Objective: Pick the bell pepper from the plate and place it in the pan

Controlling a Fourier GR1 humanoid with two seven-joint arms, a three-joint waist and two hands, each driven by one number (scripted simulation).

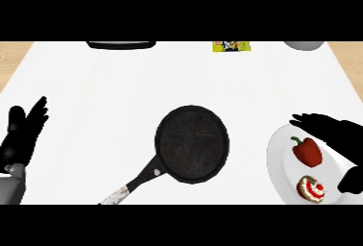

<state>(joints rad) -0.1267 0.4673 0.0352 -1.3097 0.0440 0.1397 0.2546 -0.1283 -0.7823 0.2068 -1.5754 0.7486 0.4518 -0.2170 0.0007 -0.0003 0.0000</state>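
carefully now: your right hand (pixel 339 134) hovers with fingers spread apart just above the pepper (pixel 307 150) on the plate (pixel 278 158); lower, curl around it, then carry it to the pan (pixel 191 144).

White worktop (pixel 106 86) w/ small cupcake, red bit on top (pixel 312 188), dark obj (pixel 121 44) + yellow packet (pixel 232 46) + grey round obj (pixel 305 45) along far edge.

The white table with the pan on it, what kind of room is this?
Most likely a kitchen. A black pan sits on the white counter, and beside it a plate holds a red bell pepper and a small cake.
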